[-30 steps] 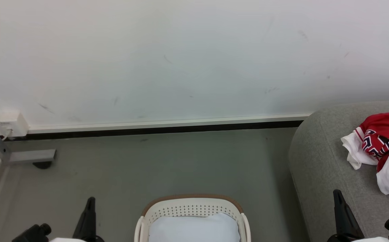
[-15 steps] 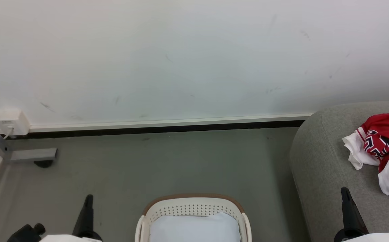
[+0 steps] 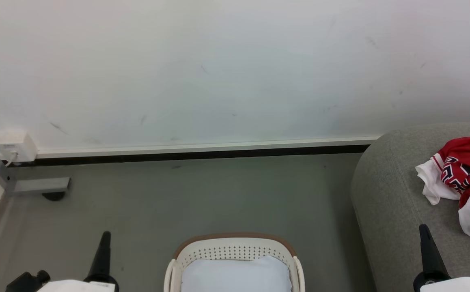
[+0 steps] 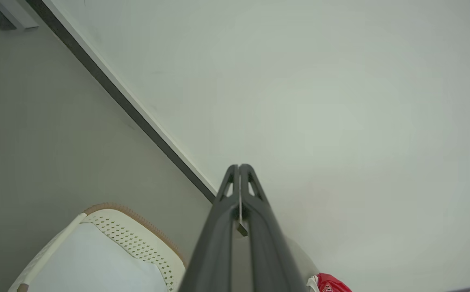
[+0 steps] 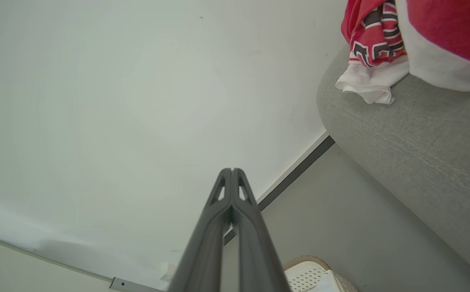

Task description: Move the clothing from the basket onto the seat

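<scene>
Red clothes (image 3: pixel 468 182) lay on sofa (image 3: pixel 393 202). Basket (image 3: pixel 235 245) looked empty of clothes, front hidden. Left pincer (image 3: pixel 105 236), right pincer (image 3: pixel 423 229) shut, holding nothing. Best peek inside basket first.

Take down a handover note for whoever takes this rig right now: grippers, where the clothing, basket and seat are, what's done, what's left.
Left gripper: shut, holding nothing, low beside the basket.
Right gripper: shut, holding nothing, low by the seat.
Clothing: red-and-white bundle lying on the seat.
Basket: on the floor; the part in view holds its white liner.
Done: that clothing is on the seat.
Left: check the basket's cut-off near part.
</scene>
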